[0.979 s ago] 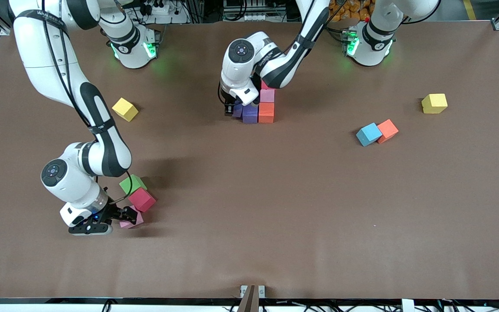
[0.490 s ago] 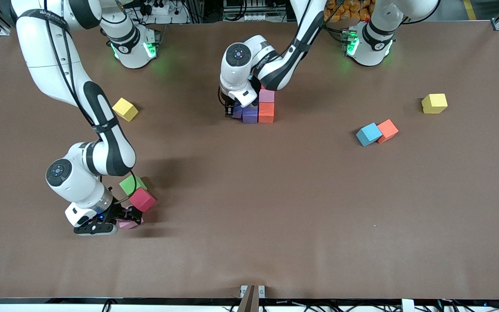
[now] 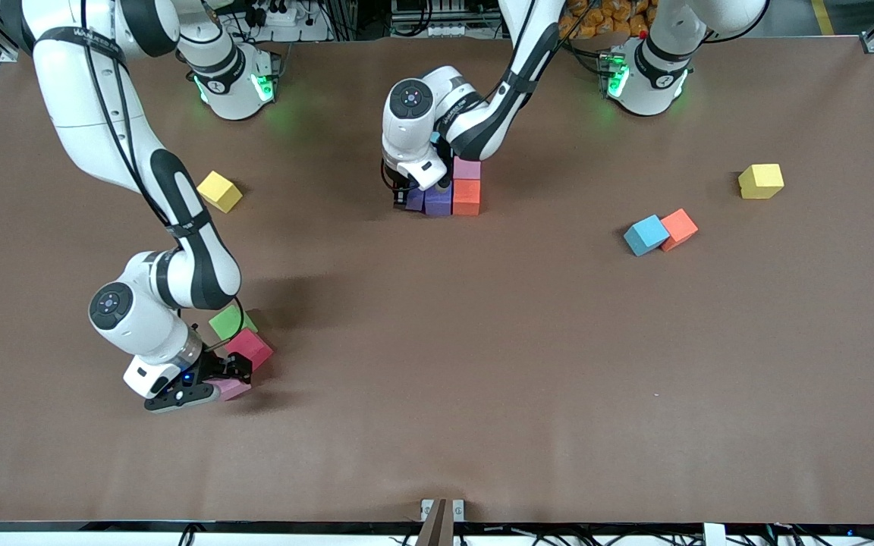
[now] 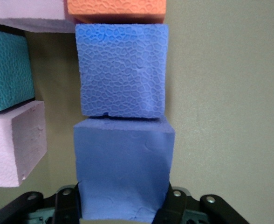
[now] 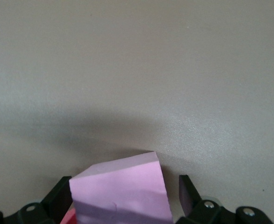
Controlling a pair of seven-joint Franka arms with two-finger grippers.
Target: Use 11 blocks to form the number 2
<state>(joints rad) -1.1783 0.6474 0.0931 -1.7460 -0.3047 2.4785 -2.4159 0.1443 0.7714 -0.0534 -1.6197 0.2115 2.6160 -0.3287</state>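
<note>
Right hand straddling a pink block, left hand clamped on a purple one.
Right hand (image 3: 226, 377): jaws wide, pink block (image 5: 123, 191) between them on the table (image 3: 482, 364), crimson block (image 3: 249, 348) alongside. Left hand (image 3: 412, 196) grips purple block (image 4: 123, 175), butted to second purple block (image 4: 122, 70) of the partial 2.

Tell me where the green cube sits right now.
In the front view, the green cube sits toward the right arm's end of the table, touching the crimson cube, which lies nearer the front camera; the right arm overhangs it.
</note>
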